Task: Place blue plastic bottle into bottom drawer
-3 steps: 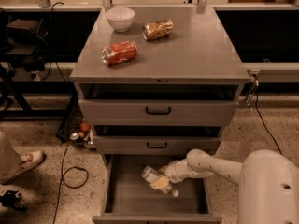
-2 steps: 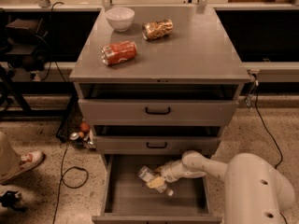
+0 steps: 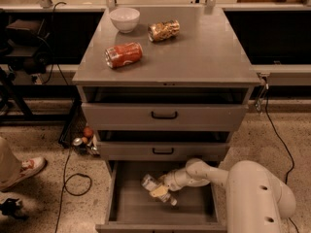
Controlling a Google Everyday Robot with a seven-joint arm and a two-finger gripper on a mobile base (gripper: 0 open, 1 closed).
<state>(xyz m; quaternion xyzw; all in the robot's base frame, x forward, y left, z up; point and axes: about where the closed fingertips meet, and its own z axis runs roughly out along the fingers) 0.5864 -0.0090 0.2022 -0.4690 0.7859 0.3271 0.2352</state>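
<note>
Three items lay on the cabinet top point(image 3: 204, 57): white bowl point(image 3: 124, 18), gold-brown can point(image 3: 164, 30) and red can point(image 3: 123, 55), both cans on their sides. Two upper drawers sat slightly ajar. Bottom drawer point(image 3: 131, 205) was pulled out. Gripper point(image 3: 159, 191), reaching in from the right, was clenched around the blue plastic bottle point(image 3: 149, 182), held tilted inside that drawer, near its middle.

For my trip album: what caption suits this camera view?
Robot arm's pincer at the blue plastic bottle inside the open bottom drawer.
</note>
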